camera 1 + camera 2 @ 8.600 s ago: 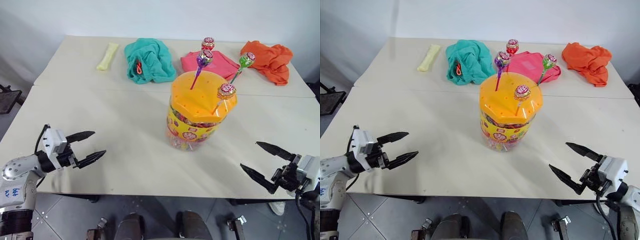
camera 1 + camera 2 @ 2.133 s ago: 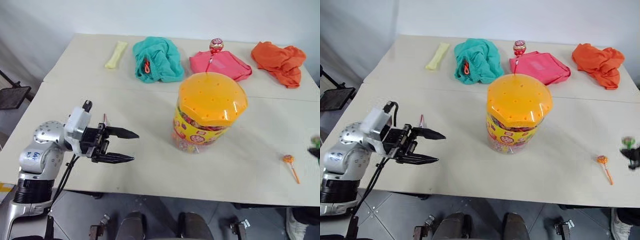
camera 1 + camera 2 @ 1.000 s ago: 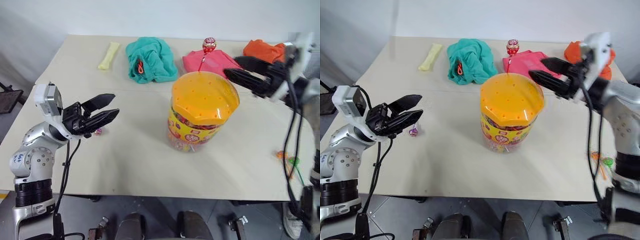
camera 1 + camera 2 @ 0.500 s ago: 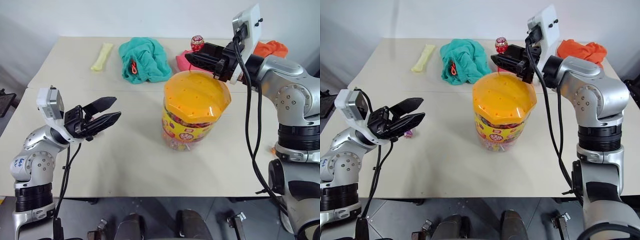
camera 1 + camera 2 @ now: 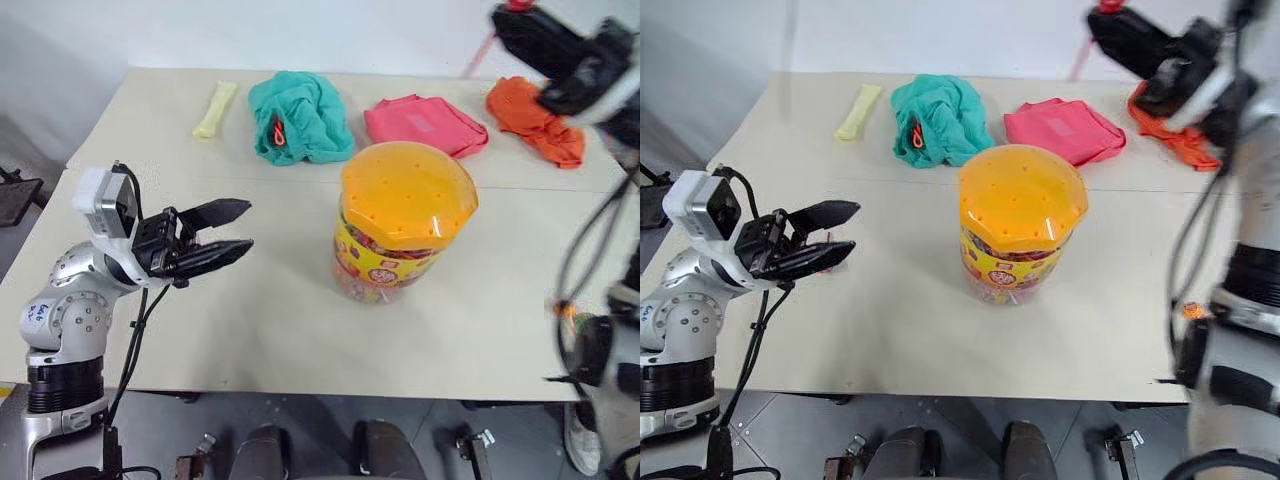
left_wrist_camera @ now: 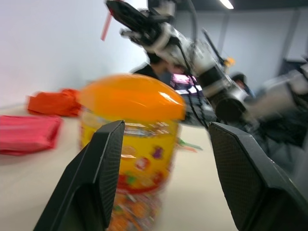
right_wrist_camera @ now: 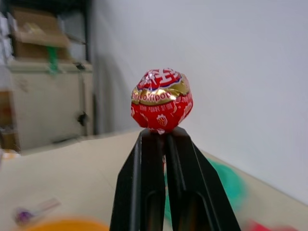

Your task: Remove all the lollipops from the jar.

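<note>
Red lollipop [image 7: 162, 100] aloft – orange-lidded jar [image 5: 404, 222] upright, holes empty

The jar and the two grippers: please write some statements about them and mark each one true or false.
1. The right gripper is shut on a red lollipop. True.
2. The jar lies on its side on the table. False: it stands upright with its orange lid on.
3. The left gripper holds a lollipop. False: it is open and empty, beside the jar and apart from it.
4. No lollipop stands in the holes of the lid. True.
5. The teal cloth covers the jar. False: it lies on the table behind the jar.
</note>
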Robot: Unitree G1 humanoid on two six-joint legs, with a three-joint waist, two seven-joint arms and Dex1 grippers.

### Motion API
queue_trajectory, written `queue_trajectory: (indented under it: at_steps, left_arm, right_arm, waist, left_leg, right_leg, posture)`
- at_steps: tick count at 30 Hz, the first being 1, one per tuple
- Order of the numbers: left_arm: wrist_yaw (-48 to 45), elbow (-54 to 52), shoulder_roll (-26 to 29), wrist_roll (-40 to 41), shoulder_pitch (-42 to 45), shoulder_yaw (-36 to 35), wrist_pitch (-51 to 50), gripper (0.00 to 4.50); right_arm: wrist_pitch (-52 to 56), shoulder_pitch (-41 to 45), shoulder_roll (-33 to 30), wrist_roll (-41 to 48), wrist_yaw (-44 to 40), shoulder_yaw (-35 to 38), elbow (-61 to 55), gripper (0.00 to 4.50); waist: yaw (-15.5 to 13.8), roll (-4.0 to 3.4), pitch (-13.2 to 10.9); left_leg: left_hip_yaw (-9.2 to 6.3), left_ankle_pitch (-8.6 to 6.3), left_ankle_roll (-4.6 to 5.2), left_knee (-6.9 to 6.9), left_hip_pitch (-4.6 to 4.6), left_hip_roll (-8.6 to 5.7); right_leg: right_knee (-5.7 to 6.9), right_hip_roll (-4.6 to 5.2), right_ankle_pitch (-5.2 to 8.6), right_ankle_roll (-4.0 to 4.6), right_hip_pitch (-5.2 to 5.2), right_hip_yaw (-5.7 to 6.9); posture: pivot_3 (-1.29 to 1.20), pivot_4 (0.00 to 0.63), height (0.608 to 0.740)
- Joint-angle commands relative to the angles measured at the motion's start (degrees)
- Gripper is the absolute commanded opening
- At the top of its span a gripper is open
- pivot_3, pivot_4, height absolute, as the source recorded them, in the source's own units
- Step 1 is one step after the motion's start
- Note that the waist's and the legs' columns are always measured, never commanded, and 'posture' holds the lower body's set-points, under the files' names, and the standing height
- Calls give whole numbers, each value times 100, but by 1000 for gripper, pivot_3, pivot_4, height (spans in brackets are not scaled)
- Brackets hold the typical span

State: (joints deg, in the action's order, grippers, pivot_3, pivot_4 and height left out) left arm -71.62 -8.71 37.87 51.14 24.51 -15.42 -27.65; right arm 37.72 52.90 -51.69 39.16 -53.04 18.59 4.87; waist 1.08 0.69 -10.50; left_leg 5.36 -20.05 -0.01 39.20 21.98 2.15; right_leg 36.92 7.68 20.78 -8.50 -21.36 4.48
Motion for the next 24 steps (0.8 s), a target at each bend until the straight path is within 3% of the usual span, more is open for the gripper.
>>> queue_trajectory:
  at_steps: [1,5,8,12,17,24]
  left_arm:
    - [-544,-196,189,-256,28,278,260,2975]
    - [-912,-15,191,-675,26,688,603,2975]
    - [-995,352,185,-1083,75,937,842,2975]
    - [-1020,569,201,-1389,96,1078,1022,2975]
    - [-815,652,188,-1684,156,1155,1136,2975]
    - [-465,694,198,-1744,187,997,1096,2975]
  right_arm:
    - [233,-920,-1078,-555,-402,211,180,9]
    - [-229,-2933,-1816,-1322,-552,832,588,9]
    - [-638,-4434,-1717,-1886,-391,1258,405,9]
    - [-960,-5463,-1335,-2234,-134,1353,150,9]
    - [-1265,-5814,-872,-2343,131,1240,91,9]
    - [-1681,-5741,-669,-2036,-18,1572,152,1968]
  waist:
    - [-15,1,1]
    - [-88,0,1]
    - [-104,-2,2]
    - [-49,-4,4]
    - [-89,-4,4]
    - [-110,-5,4]
  left_leg:
    - [1,0,0,0,1,1]
    - [22,1,2,4,18,-5]
    - [34,11,1,5,14,0]
    - [53,19,2,5,6,0]
    - [39,21,3,7,5,0]
    - [11,21,3,10,8,-2]
  right_leg:
    - [0,-1,0,0,-1,0]
    - [-17,2,0,0,-16,-2]
    - [-15,-2,0,0,-15,-3]
    - [-17,-2,1,1,-17,-24]
    - [-14,-1,1,1,-16,-25]
    - [-13,2,0,0,-14,-19]
  posture:
    - [0,150,740]
    - [0,150,740]
    - [0,150,740]
    - [0,150,740]
    - [0,150,740]
    - [0,150,740]
